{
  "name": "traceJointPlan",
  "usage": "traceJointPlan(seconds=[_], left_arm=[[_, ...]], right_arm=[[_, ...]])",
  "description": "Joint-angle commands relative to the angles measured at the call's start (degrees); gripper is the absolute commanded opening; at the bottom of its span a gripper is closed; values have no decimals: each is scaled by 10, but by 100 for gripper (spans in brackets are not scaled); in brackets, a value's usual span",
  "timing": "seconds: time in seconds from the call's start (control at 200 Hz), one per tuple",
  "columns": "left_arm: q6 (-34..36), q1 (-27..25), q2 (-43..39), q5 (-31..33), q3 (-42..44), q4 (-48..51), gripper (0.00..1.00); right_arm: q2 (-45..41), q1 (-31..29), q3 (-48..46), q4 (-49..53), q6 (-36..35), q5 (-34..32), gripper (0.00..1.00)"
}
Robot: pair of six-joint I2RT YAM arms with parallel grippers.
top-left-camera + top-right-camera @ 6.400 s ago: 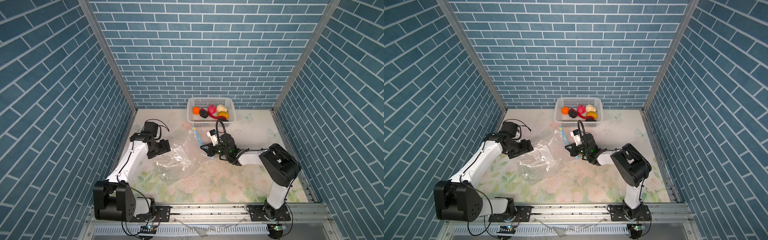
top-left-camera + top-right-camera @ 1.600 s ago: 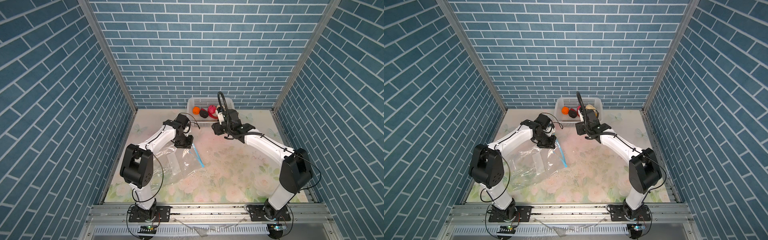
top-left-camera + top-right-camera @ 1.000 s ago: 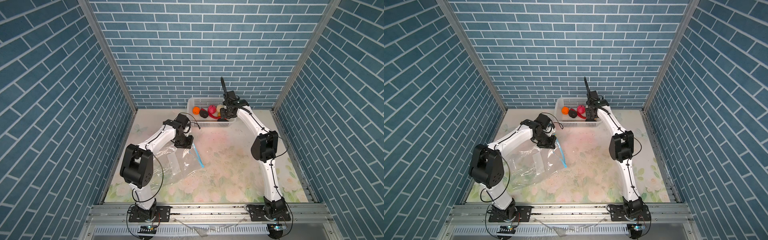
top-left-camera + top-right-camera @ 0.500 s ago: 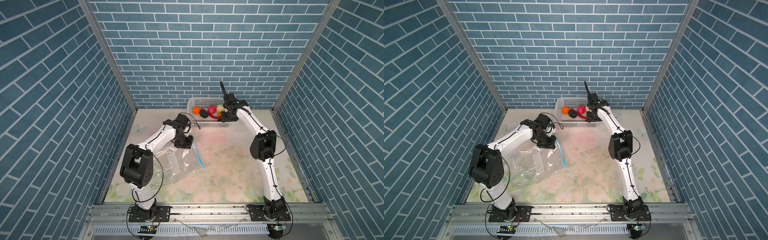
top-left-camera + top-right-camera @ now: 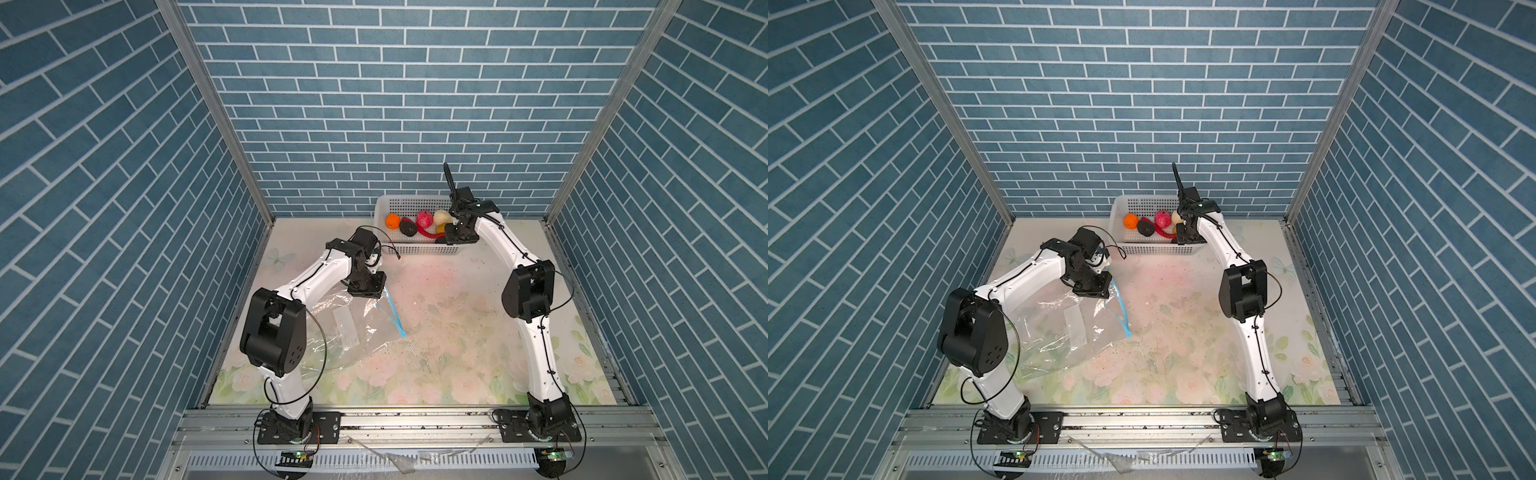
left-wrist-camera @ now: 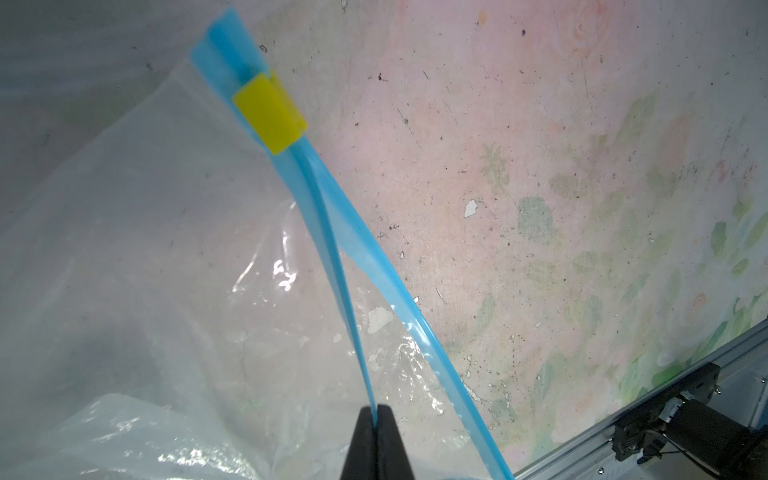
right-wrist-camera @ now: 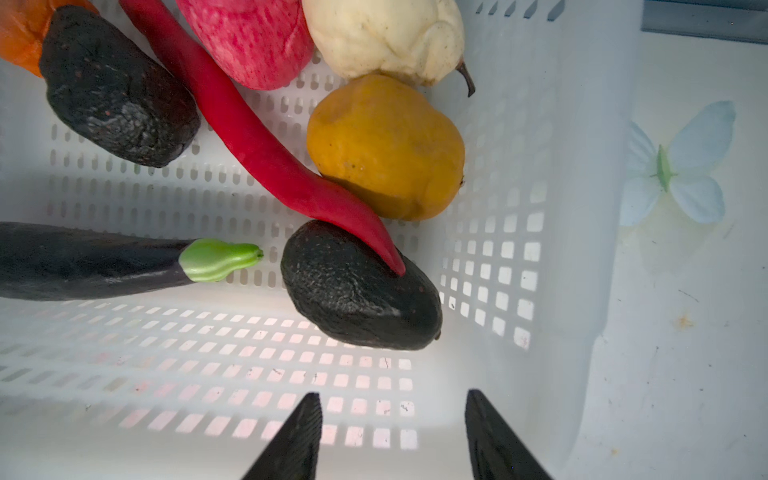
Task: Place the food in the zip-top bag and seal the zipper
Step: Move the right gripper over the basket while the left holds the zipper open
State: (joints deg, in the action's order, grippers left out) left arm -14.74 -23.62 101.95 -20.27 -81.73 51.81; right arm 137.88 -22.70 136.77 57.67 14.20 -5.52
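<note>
The clear zip-top bag (image 5: 349, 332) lies crumpled on the left of the mat. My left gripper (image 6: 377, 419) is shut on one lip of its light blue zipper (image 6: 332, 232), lifting it off the other lip; the yellow tab (image 6: 269, 112) sits at the far end. The food lies in the white basket (image 7: 540, 124). My right gripper (image 7: 392, 419) hangs open just over a black lump (image 7: 361, 291), holding nothing. Around the lump lie a red chilli (image 7: 257, 145), a yellow-orange fruit (image 7: 386, 145), a cream lump (image 7: 386, 33), a pink ball (image 7: 249, 37), an aubergine (image 7: 83, 262) and another black lump (image 7: 116, 95).
The basket (image 5: 415, 249) stands against the back brick wall, right of centre in both top views. The floral mat (image 5: 457, 332) stretches between bag and right arm. A metal rail (image 5: 415, 419) runs along the front edge.
Over the last seconds the right arm stretched back from the mat's middle into the basket. The left gripper has moved to the zipper lip and shut on it.
</note>
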Motion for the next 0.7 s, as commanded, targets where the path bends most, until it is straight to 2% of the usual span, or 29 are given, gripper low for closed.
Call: traceJointPlan(seconds=[0.0,0.695], left_arm=[[2,-3,-4,7,-11,12,0],[3,-3,-5,19,-11,15,0]], right_arm=[[8,2,-2,28,11,11,57],[35,0,-13,27,31,43,55]])
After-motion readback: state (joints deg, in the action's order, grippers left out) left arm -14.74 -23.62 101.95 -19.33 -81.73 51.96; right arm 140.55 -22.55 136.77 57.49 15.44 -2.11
